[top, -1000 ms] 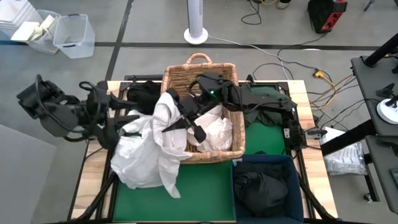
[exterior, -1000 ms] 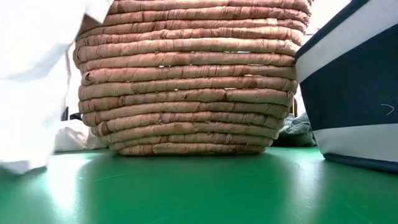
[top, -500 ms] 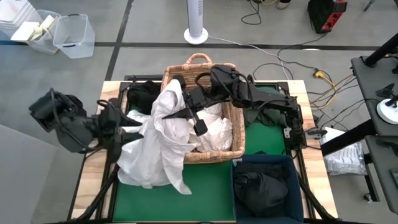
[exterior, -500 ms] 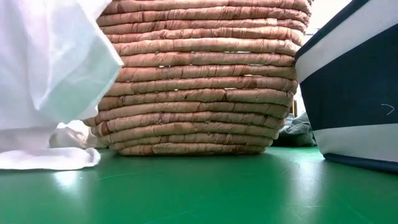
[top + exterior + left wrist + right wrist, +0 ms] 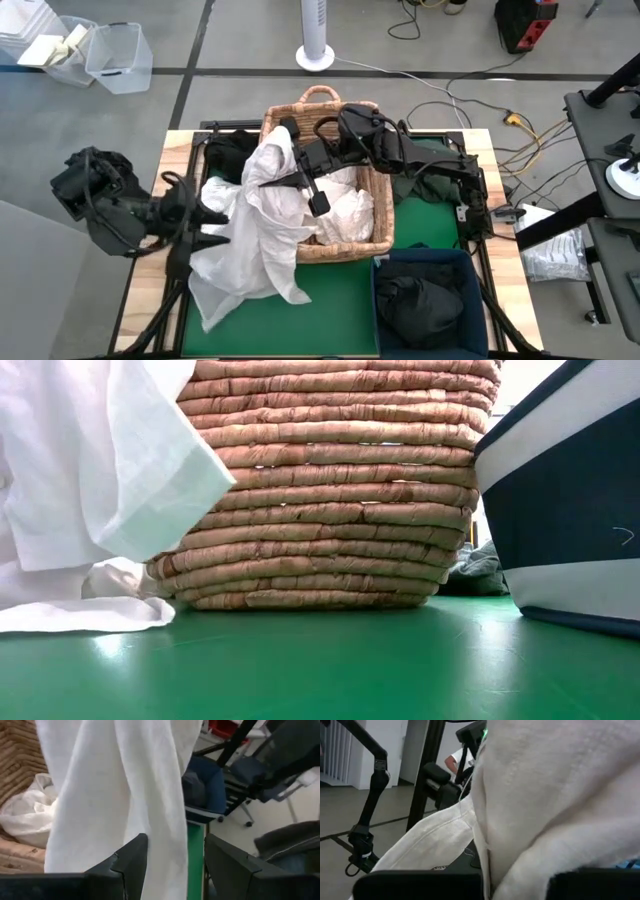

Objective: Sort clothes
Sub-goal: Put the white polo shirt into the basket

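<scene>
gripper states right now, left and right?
Left hand: open, fingers apart beside the hanging white garment, gripping nothing.
Right hand: shut on the white garment, holding it up over the wicker basket.

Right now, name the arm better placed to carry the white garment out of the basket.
Right. The right gripper is over the wicker basket, shut on the white garment; the left gripper is open beside the hanging cloth.
</scene>
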`<state>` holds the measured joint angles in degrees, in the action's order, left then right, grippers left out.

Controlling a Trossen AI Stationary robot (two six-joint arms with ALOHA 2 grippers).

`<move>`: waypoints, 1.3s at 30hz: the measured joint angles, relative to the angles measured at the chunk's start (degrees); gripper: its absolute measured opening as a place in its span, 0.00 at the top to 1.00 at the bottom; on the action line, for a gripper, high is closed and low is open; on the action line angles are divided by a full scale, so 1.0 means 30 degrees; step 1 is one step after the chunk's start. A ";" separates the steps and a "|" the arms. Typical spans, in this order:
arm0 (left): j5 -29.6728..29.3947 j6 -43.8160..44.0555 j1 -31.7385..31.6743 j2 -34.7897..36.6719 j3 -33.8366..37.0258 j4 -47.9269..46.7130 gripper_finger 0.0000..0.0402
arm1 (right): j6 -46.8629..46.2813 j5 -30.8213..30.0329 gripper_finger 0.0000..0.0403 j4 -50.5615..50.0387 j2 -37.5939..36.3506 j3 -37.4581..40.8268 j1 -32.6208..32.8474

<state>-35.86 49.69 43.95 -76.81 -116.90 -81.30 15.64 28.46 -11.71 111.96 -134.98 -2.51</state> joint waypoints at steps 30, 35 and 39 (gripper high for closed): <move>-0.5548 -0.3203 -0.0287 0.0121 0.4210 0.2147 0.98 | 0.0787 -0.1190 0.97 0.0148 0.0036 0.0000 0.0082; -0.7035 -0.6814 -0.0132 0.0114 0.3528 0.4482 1.00 | 0.0509 -0.1537 0.97 -0.0001 0.0036 0.0000 0.0079; -0.8263 -0.9805 0.0317 0.0081 0.2220 0.5916 1.00 | 0.0039 -0.1556 0.93 -0.0025 0.0036 0.0000 0.0044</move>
<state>-60.65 20.28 44.90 -76.56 -110.24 -63.56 15.76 23.79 -11.78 112.07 -134.98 -2.38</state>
